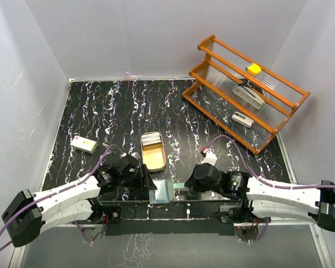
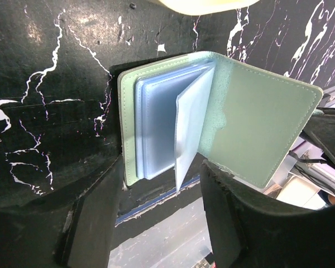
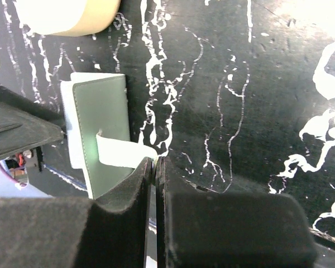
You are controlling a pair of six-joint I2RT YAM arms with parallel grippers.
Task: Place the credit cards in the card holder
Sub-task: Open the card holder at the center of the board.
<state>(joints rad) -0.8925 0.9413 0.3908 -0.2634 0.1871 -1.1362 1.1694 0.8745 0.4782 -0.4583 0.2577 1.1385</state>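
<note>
The left gripper (image 2: 159, 173) hangs half-spread over the open teal-green bifold card holder (image 2: 257, 123). The right gripper (image 3: 155, 163), pressed together, pinches its pale strap (image 3: 120, 149).

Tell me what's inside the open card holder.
Inside the card holder, pale blue-grey pockets fan open, one leaf standing up; no card shows in them. The leaves stacked behind the front one are covered.

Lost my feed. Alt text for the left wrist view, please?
An open teal-green card holder lies on the black marbled table, pale blue pockets fanned, one leaf standing up, its cover raised at right. The left tool shows two dark fingers apart at the bottom, flanking its near edge.
</note>
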